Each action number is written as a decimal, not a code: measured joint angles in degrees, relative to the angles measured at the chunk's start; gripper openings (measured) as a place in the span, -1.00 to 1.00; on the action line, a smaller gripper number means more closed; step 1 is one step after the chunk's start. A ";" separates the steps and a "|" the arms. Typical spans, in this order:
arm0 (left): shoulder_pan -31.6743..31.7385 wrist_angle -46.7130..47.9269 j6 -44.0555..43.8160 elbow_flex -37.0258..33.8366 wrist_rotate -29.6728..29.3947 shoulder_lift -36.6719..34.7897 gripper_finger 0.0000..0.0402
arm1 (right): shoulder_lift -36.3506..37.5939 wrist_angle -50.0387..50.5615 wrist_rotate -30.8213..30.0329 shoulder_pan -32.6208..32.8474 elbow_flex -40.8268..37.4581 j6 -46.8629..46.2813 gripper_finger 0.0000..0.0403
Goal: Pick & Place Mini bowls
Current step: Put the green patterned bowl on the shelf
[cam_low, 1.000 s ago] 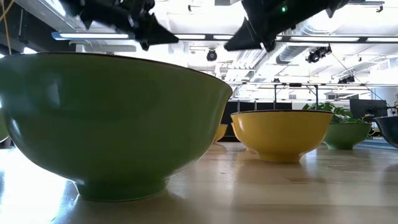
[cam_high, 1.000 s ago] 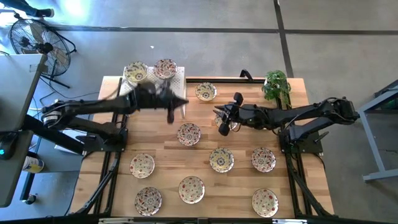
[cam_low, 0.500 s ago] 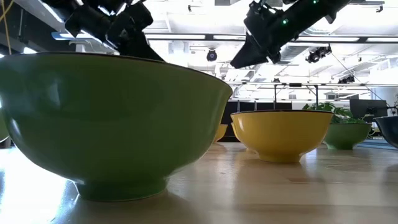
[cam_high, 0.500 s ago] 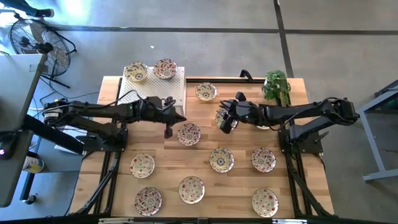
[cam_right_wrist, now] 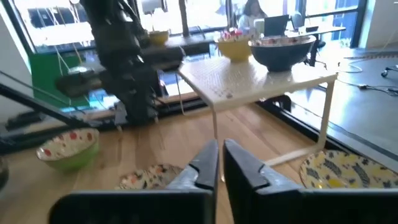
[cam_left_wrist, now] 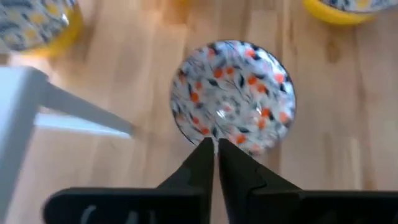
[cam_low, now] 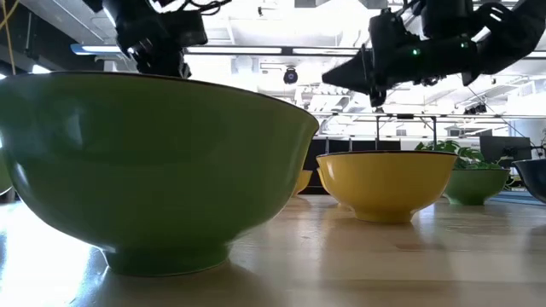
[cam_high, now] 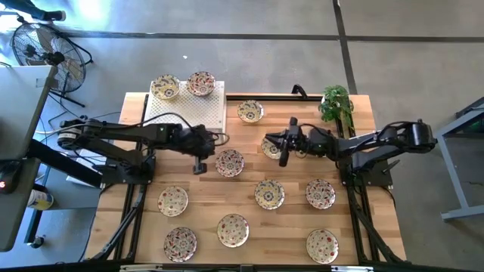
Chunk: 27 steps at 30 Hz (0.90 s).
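I am holding my left tool (cam_high: 201,164) closed and empty just beside the red-patterned mini bowl (cam_high: 230,162) sitting mid-table (cam_high: 136,181), near the white rack (cam_high: 189,113). My right tool (cam_high: 284,153), also closed and empty, is hovering by another mini bowl (cam_high: 271,146); the other bowls are lying spread across the table

An open industrial lab: concrete floor (cam_high: 249,19), floor fan (cam_high: 41,45), exposed ceiling ducts (cam_low: 409,72), glass-walled desks behind.
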<state>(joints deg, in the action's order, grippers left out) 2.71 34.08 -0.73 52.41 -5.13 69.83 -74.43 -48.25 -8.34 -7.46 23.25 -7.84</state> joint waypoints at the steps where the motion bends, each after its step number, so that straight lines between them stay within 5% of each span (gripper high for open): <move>1: -0.40 2.19 -1.01 1.18 0.25 0.35 -0.80 | 0.00 0.06 0.22 -0.11 -0.20 0.26 -0.98; 6: -2.93 17.24 -6.80 6.32 3.11 3.52 -0.47 | 0.00 0.40 1.47 -0.09 -0.26 2.31 -0.94; 10: -4.89 27.48 -9.87 7.51 12.23 4.17 -0.30 | 0.00 0.41 2.82 -0.07 -0.26 4.33 -0.97; 27: -12.53 22.35 -15.16 -4.18 17.02 4.19 -0.33 | 0.00 0.90 3.18 -0.07 -0.26 7.87 -0.98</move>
<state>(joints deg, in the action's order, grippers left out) -9.82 56.43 -15.90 48.23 11.88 74.02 -74.43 -47.35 -5.16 -7.53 22.98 0.03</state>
